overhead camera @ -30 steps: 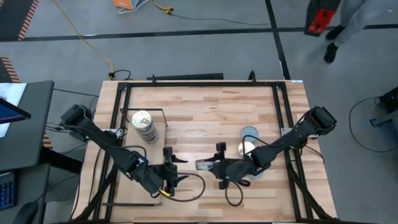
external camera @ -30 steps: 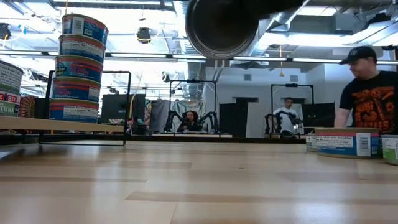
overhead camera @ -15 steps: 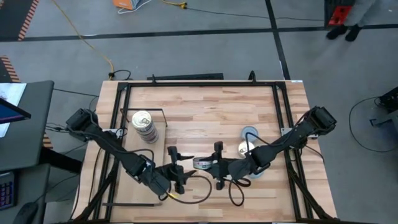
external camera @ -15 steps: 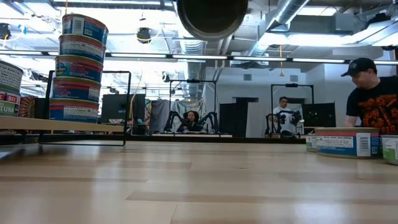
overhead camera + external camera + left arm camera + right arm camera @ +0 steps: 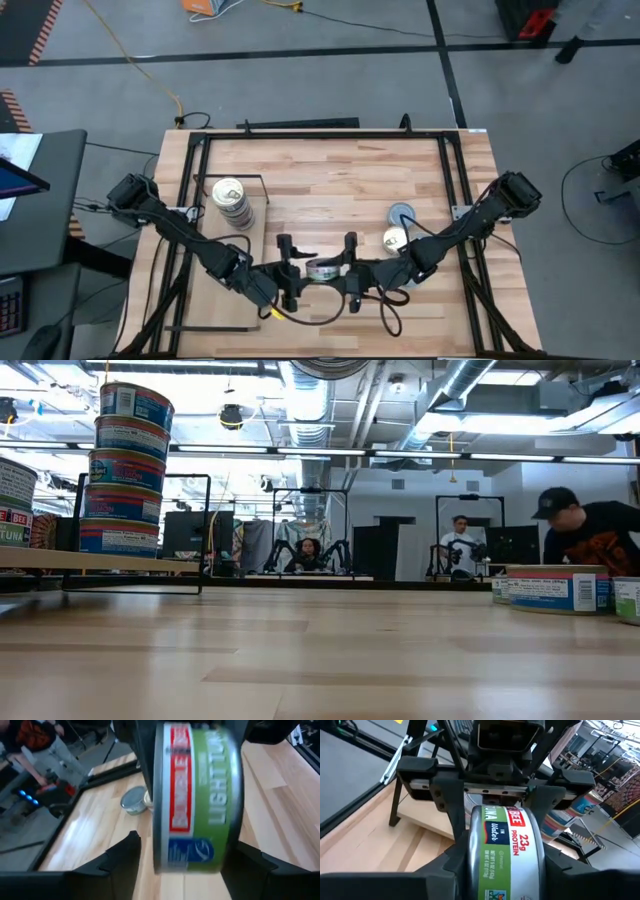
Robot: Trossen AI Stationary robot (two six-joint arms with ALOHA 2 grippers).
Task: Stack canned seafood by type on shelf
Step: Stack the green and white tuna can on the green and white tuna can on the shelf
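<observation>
A green-and-red labelled tin of canned seafood hangs in the air over the table's near middle, standing on its edge. My right gripper is shut on it from the right. My left gripper faces it from the left, open, with its fingers on either side of the tin. I cannot tell whether they touch it. A stack of blue-labelled tins stands on the shelf at the left. My right gripper pinches the tin by its two flat ends between its two fingers. The fingers come nearly level from the table's right side. The tin is on edge, with its label wall toward the wrist camera, lifted well clear of the table.
A pale blue-topped tin and a gold-topped tin sit on the table at the right; they also show in the low view. A black wire frame stands at the shelf's far end. People move in the room beyond.
My right gripper has raised the tin, which has climbed almost out of the top of the low view. My left gripper has moved toward the table's right, up to the tin, so its fingers now flank it.
</observation>
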